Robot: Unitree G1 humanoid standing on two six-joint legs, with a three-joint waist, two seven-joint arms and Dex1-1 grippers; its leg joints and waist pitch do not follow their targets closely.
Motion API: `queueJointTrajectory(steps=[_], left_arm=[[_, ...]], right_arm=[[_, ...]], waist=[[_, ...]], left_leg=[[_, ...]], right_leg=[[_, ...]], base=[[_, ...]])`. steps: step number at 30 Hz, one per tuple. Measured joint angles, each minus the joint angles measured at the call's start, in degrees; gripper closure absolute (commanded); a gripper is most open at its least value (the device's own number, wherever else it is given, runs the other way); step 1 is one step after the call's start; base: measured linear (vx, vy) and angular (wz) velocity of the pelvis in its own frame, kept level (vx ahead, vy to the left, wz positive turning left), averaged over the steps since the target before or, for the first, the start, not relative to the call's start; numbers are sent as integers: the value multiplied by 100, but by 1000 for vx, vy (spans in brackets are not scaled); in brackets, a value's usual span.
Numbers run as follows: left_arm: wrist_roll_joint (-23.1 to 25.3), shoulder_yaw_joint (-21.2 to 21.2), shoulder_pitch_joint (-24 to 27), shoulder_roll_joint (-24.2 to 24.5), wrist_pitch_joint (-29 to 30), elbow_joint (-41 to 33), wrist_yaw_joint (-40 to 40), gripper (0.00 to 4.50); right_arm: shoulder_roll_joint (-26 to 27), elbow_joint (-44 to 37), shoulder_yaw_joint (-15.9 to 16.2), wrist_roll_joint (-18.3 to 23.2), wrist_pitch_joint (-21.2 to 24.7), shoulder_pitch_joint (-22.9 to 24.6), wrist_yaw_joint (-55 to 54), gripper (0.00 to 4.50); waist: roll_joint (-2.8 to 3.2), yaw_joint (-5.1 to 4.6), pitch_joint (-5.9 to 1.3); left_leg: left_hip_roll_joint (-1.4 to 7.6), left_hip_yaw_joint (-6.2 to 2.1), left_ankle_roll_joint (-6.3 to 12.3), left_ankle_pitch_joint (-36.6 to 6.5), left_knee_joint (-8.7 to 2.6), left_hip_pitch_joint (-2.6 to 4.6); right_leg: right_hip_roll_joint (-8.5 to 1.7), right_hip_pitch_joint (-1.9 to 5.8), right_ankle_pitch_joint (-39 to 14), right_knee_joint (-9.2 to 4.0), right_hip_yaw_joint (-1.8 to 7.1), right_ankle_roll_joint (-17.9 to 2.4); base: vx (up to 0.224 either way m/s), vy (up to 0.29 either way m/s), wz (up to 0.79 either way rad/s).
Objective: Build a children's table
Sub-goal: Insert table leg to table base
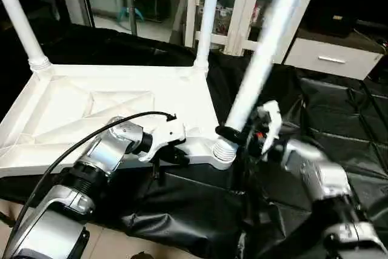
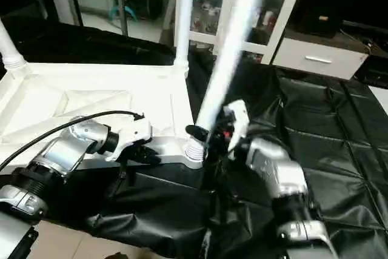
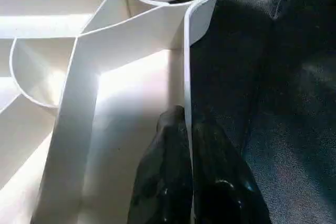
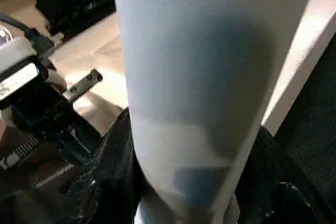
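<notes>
The children's table top [image 1: 73,110] lies upside down on the black-draped worktable, ribs facing up. Two white legs stand in its far corners, one at far left [image 1: 18,22] and one at far right [image 1: 206,16]. A third leg [image 1: 267,47] leans to the right out of the near right socket [image 1: 223,151]. My right gripper [image 1: 233,133] is shut on this leg just above the socket, and its black fingers [image 4: 110,171] flank the tube [image 4: 199,77]. My left gripper [image 1: 176,153] is shut on the top's near rim [image 3: 185,66], one finger [image 3: 163,182] on each side.
The black cloth [image 1: 339,119] spreads wrinkled to the right and hangs over the near edge. A white glass-door cabinet [image 1: 242,4] and a white drawer unit [image 1: 333,56] stand behind. A black cable [image 1: 91,137] loops over my left forearm. Bare floor [image 1: 121,244] shows below.
</notes>
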Motion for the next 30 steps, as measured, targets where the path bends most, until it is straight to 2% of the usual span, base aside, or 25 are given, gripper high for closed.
queueJointTrajectory(steps=[4, 10, 18, 26, 30], left_arm=[[-2, 4, -6, -2, -4, 24, -2, 450], [-2, 4, -4, 1, -1, 26, -22, 450], [0, -6, -4, -8, -20, 21, -41, 450], [-1, -6, 16, -8, -32, 23, -43, 450], [-2, -6, 18, -14, -35, 36, -43, 450]], right_arm=[[159, -121, -100, 98, -444, 326, -61, 262], [165, -384, -13, 9, -868, 625, -20, 262], [30, -667, 176, -205, -1215, 828, 35, 262], [11, -921, 265, -366, -1580, 1072, -70, 262], [-42, -1049, 335, -445, -1610, 1135, -106, 262]], waist=[[16, 16, -14], [27, 35, -27], [29, 55, -30], [60, 55, -43], [70, 55, -46]], left_leg=[[-4, -1, 0, 0, -31, 0], [-5, 2, 0, 0, -58, -1], [-6, 7, 0, 0, -89, 1], [-7, 8, 0, 0, -99, -1], [-7, 7, 0, 0, -101, -1]], right_leg=[[0, 4, 1, -30, -3, -1], [1, 9, 1, -52, -5, 0], [1, 14, -3, -73, -5, 4], [1, 14, -6, -83, -6, 10], [1, 15, -6, -88, -6, 10]], base=[[0, 0, 0], [0, 0, 0], [0, 0, 0], [0, 0, 0], [0, 0, 0]])
